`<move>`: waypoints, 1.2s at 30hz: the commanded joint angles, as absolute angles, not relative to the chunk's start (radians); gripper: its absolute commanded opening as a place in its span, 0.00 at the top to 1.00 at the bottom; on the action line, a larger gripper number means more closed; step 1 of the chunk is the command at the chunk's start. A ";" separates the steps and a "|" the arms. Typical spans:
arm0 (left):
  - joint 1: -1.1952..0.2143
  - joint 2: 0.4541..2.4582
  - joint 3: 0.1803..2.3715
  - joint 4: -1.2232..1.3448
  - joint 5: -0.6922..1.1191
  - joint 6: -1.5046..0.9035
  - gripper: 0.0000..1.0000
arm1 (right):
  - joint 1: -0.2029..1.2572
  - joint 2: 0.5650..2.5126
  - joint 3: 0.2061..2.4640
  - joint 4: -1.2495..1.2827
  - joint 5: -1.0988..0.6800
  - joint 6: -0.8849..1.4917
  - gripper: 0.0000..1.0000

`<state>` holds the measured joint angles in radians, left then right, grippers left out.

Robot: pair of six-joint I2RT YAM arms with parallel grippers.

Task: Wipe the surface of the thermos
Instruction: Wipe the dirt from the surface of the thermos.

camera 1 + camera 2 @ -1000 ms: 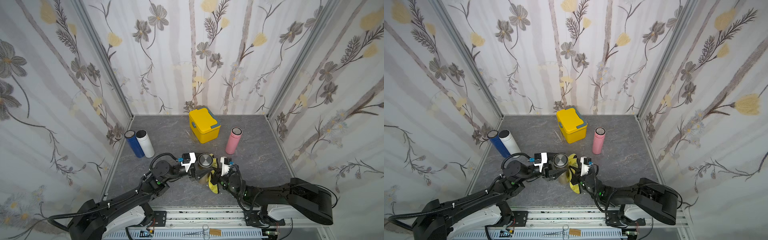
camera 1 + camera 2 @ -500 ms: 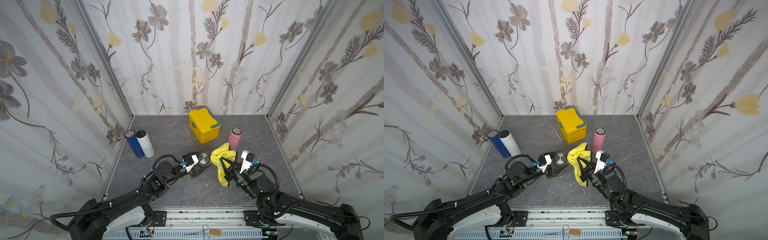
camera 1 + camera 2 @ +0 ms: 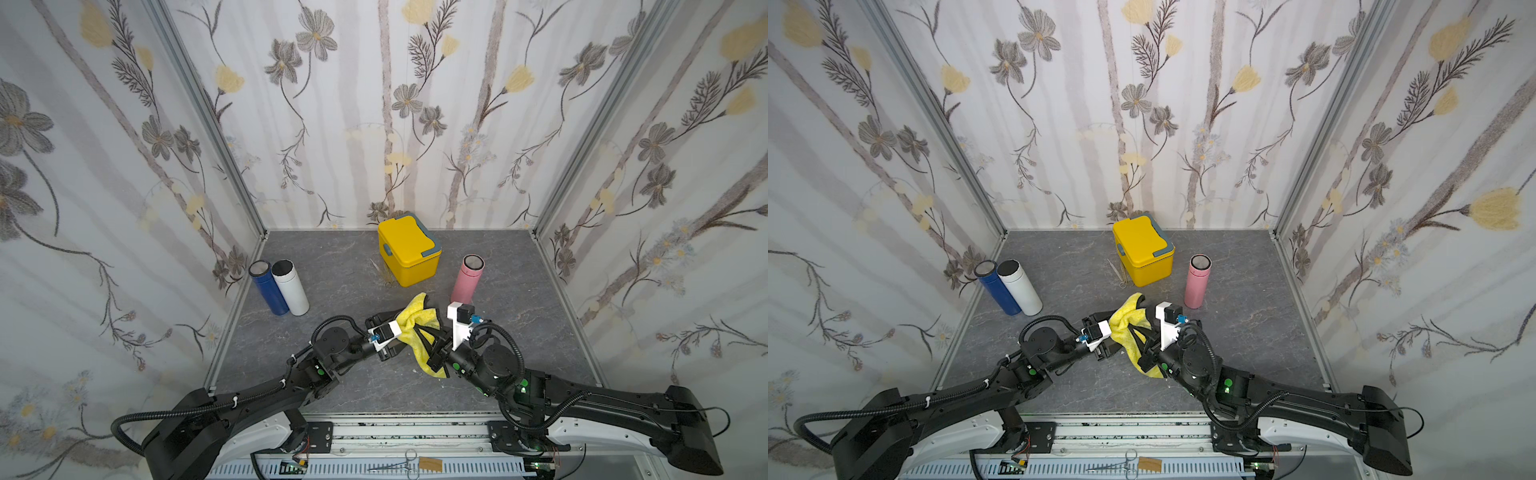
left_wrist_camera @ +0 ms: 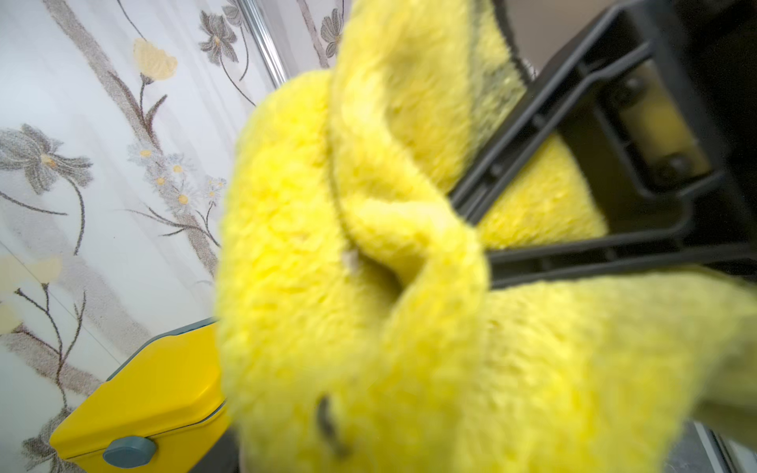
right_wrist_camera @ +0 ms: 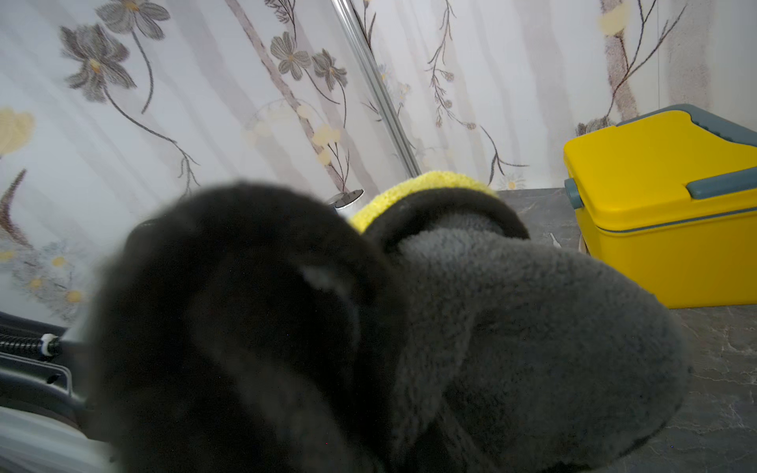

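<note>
Top views give us the whole bench. The grey table (image 3: 332, 270) comes first, then the left arm (image 3: 257, 399) and right arm (image 3: 582, 399), reaching in from the near edge and meeting over its middle. Behind them stands a yellow box (image 3: 409, 249), with a pink thermos (image 3: 467, 282) near it. A blue thermos (image 3: 269, 291) and a white thermos (image 3: 291, 291) stand touching each other by the side wall. All three are well apart from the claws.

Between the claws hangs a yellow cloth (image 3: 415, 313), which shows a grey face in the right wrist view. The right claw (image 3: 422, 334) is pinched tight on a bunched fold of it. The left claw (image 3: 392, 336) is held well open by something between its jaws. The cloth drapes over its jaws, so the thermos we are to wipe is hidden. We judge that it sits under the cloth in that grip.

We expect the thermos to be rigid, smooth and round, so it is likely to be slippery and to twist between the jaws. We would hold it low around the body, leaving the rest bare for wiping. The cloth is soft and plush, and is best held by a gathered fold.
</note>
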<state>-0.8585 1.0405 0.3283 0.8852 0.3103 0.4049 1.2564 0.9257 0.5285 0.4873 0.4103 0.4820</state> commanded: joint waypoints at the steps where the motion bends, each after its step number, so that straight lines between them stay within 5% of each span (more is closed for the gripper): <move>1: -0.863 1.013 0.326 1.015 0.376 0.416 1.00 | 1.255 0.981 0.562 0.486 0.443 0.500 1.00; 7: -0.875 1.008 0.323 1.033 0.393 0.413 1.00 | 1.245 1.036 0.641 0.360 0.529 0.519 1.00; 17: -0.880 1.050 0.362 1.088 0.077 0.355 1.00 | 1.298 1.055 0.615 0.418 0.375 0.459 1.00; 28: -0.901 0.979 0.296 1.160 0.270 0.343 1.00 | 1.174 1.019 0.590 0.347 0.411 0.537 1.00; 36: -0.901 1.012 0.346 1.086 0.180 0.345 1.00 | 1.285 1.049 0.626 0.406 0.358 0.448 1.00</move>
<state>-0.9024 0.9894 0.3115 0.9798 0.2325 0.3405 1.2331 1.0355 0.6029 0.4000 0.5003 0.4980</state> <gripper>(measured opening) 0.610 0.087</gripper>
